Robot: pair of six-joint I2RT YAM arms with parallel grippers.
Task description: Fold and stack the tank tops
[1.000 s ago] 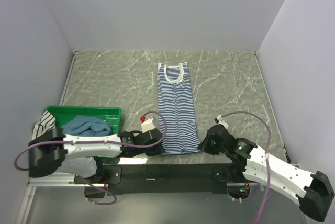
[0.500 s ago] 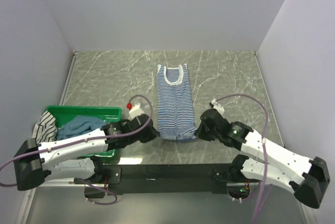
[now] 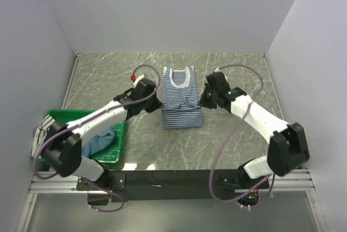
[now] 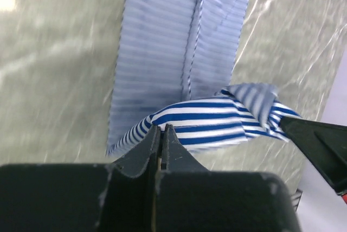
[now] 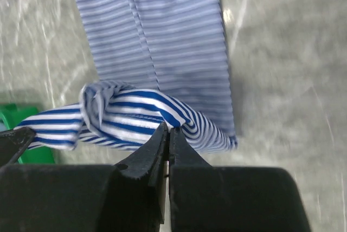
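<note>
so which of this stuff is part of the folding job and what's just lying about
Job: navy-and-white striped tank top, pinched by left gripper and right gripper; teal tank top; black-and-white striped tank top.
Lying about: green basket; table.

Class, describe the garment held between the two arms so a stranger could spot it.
On the marbled table, look midway between the left tool and right tool. Both pinch the fine navy-and-white striped tank top, white-trimmed at its far neckline. Unlike the plain teal top in the green basket, it is striped and folded over.
</note>
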